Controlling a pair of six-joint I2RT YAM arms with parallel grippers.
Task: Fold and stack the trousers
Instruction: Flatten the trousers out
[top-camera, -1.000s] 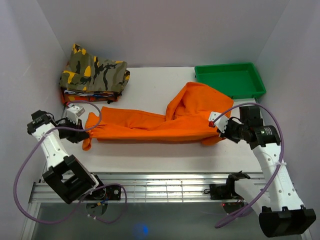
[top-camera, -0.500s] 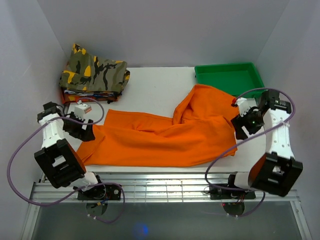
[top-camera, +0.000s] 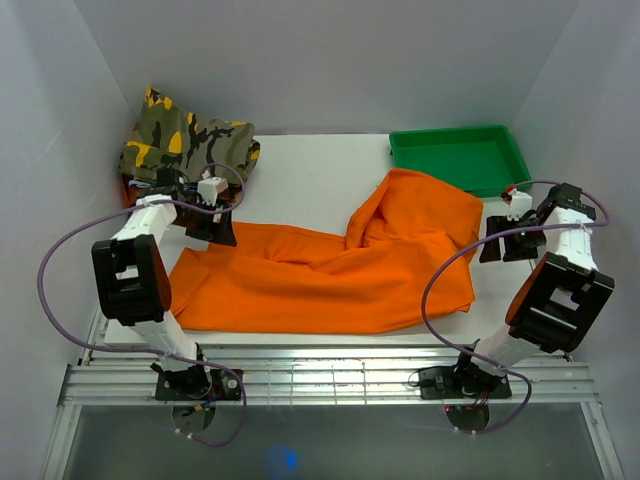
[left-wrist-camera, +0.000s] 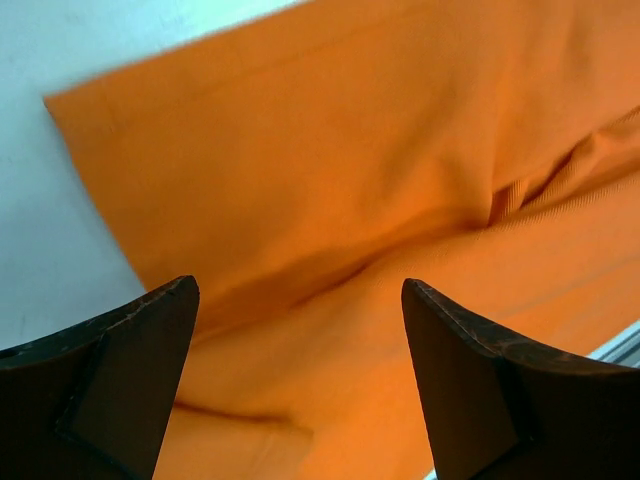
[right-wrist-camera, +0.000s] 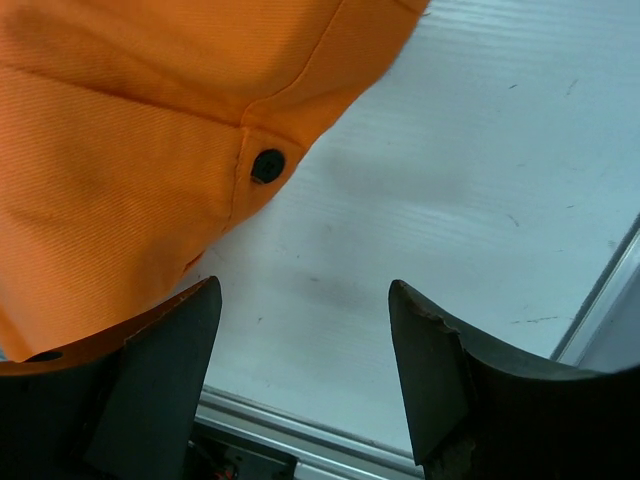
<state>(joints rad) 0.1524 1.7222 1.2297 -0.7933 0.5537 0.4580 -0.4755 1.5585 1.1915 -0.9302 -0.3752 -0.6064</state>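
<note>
The orange trousers (top-camera: 330, 275) lie spread over the white table, legs to the left and waist to the right, with the far leg bunched up toward the back (top-camera: 415, 205). My left gripper (top-camera: 218, 230) hovers open over the far left edge of a leg; in the left wrist view its jaws (left-wrist-camera: 298, 290) stand wide above orange cloth (left-wrist-camera: 350, 150) and hold nothing. My right gripper (top-camera: 497, 247) is open just right of the waist. In the right wrist view it (right-wrist-camera: 302, 290) is over bare table, with the trousers (right-wrist-camera: 120, 140) and a black button (right-wrist-camera: 267, 165) beside it.
A folded camouflage garment (top-camera: 190, 148) tops a stack at the back left. A green tray (top-camera: 452, 133) stands at the back right. White walls close in the table (top-camera: 300, 165) on three sides, and a metal rail (top-camera: 330, 360) runs along the near edge.
Both grippers have opened and let go of the trousers, which now lie spread wider toward the near edge. The left gripper moved toward the back, the right drew off to the right.
</note>
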